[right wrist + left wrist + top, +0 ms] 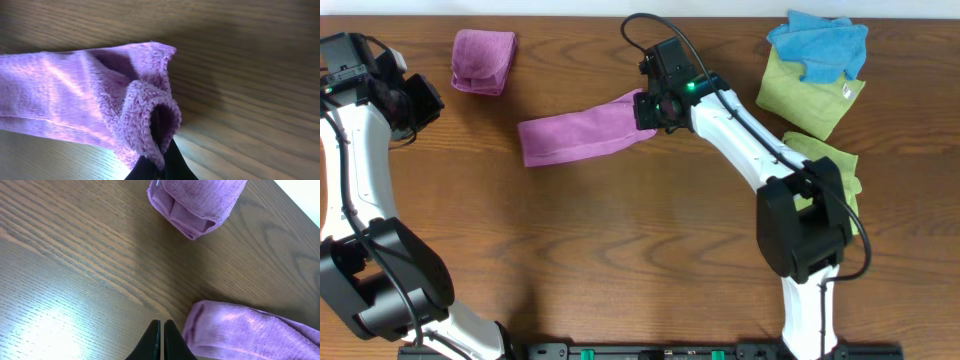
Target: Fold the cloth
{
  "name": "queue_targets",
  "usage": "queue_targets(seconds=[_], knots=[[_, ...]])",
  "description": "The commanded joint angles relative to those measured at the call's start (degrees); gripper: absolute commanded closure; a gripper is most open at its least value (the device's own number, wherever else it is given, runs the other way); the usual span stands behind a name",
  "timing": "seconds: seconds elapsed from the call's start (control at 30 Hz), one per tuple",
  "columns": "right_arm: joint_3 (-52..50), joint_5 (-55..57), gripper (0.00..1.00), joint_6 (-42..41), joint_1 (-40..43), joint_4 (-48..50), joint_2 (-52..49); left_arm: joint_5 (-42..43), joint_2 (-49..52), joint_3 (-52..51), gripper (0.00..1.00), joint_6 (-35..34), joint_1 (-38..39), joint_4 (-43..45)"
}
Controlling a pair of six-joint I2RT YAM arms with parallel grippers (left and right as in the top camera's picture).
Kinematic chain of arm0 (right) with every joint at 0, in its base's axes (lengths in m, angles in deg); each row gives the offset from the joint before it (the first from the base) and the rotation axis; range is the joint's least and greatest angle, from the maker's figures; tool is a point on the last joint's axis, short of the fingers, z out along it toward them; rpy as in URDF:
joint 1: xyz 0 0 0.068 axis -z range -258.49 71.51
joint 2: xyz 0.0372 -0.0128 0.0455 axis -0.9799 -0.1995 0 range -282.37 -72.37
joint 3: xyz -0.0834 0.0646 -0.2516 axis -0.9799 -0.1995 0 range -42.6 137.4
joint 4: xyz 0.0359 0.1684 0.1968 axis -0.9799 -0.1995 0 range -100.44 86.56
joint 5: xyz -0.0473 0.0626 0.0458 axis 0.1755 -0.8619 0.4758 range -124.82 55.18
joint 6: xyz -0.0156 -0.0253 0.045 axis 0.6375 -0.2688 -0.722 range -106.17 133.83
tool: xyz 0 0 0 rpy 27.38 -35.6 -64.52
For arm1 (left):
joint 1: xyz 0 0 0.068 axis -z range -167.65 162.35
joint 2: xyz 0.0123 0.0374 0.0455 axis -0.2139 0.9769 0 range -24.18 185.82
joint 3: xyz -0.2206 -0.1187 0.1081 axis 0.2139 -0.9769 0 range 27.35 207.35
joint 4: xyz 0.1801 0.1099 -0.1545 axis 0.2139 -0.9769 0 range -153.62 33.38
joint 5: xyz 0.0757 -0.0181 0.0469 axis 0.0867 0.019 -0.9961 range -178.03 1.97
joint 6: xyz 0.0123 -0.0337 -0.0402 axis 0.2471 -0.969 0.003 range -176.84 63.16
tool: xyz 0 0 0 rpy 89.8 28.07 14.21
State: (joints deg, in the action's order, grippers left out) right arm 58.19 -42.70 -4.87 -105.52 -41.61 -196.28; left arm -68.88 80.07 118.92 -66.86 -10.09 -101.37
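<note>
The cloth (575, 132) is folded into a long skinny strip sitting mid-counter (620, 260). Its long axis runs pretty much left to right in the overhead view. It's tilted a bit, so the right end sits closer to the back edge than the left end does. The right fingers (176, 169) are pinching that right end, and the fabric is bunched and curled around the tips. The left fingers (150, 347) are pressed together with nothing in them, off to the strip's left and not touching it. A small folded purple pad (483, 60) sits back-left, apart from the strip. Green cloths (810, 95) and a blue cloth (820, 45) are over on the far right.
</note>
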Motion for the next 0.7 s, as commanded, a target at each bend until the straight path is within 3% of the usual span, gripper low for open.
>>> queue_targets(seconds=[0.0,0.37,0.5,0.67], knots=[[1.2,2.1,0.98,1.0,1.0,-1.2,2.5,0.4,-0.5,0.4,0.94,1.3,0.0,0.0],[1.2,4.4,0.98,0.5,1.5,-4.3,3.2,0.5,-0.5,-1.8,0.94,1.3,1.7,0.7],[1.2,4.9,0.98,0.5,1.5,-4.3,3.5,5.3,-0.5,-5.4,0.94,2.2,7.5,4.6],[1.2,4.9,0.98,0.5,1.4,-4.3,3.5,1.7,-0.5,-10.2,0.94,3.8,17.0,9.2]])
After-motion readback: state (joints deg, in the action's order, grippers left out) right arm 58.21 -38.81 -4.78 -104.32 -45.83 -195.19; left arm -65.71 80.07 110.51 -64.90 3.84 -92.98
